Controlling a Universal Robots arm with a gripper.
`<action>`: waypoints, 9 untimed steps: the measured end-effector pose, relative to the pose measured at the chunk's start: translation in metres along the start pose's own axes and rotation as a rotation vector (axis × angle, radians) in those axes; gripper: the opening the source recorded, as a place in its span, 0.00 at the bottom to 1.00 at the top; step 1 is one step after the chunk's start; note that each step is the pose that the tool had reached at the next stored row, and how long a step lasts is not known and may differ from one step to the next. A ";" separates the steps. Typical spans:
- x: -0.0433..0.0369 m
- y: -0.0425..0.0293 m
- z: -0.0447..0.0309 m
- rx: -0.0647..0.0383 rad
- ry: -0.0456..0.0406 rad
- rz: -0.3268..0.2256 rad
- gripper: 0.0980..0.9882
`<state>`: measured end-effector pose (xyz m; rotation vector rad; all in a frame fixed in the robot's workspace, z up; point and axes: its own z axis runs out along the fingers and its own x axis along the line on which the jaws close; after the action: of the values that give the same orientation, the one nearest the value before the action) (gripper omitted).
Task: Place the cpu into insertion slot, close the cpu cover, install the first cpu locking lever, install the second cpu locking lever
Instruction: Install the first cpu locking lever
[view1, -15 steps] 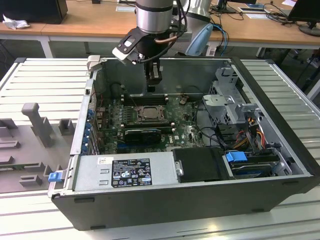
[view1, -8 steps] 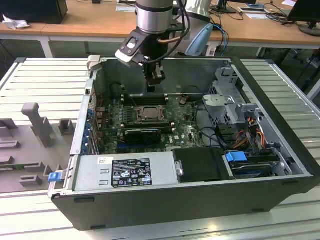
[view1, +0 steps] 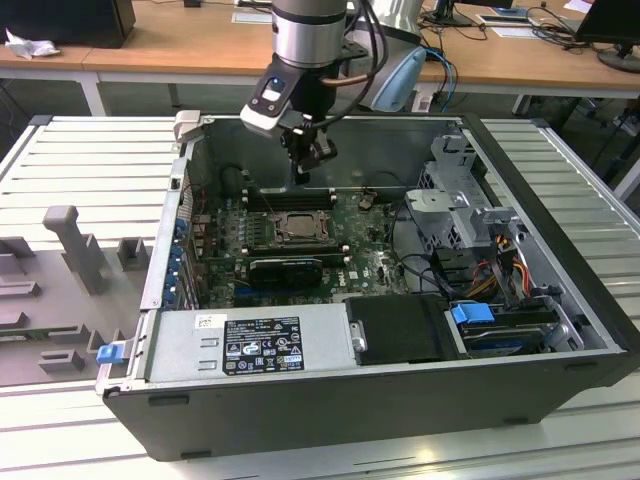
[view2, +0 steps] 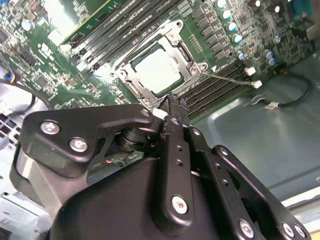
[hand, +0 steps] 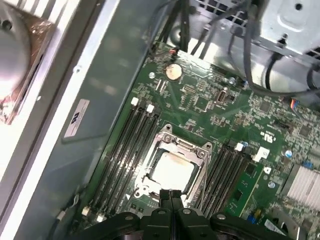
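Cpu (hand: 172, 170) lies seated under the lowered cover (hand: 183, 145); gripper (hand: 170, 196) closed, empty, near cover's edge. Risk: off-centre press slips and gouges the motherboard (hand: 200, 100).

slatted metal table (view1: 575, 170), open computer case (view1: 400, 410), grey fixtures (view1: 72, 245)

In the middle of the frame the cpu (hand: 172, 170) lies flat on the green motherboard (hand: 200, 100). Its pale top shows through the window of the cpu cover (hand: 186, 146), which lies down around it. The black hand (hand: 170, 194) has its two fingertips pressed together, just beside the edge of the cover. Long black memory slots (hand: 125, 145) run on both sides of the cover, and a round coin battery (hand: 173, 71) sits well apart
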<state>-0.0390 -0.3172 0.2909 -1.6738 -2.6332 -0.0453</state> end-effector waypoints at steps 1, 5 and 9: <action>0.0000 0.0000 0.0000 0.000 0.0001 -0.012 0.01; 0.0000 0.0000 0.0000 0.003 0.0010 -0.081 0.01; 0.0000 0.0000 0.0001 0.005 0.0021 -0.159 0.01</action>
<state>-0.0390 -0.3172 0.2909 -1.4576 -2.7563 -0.0425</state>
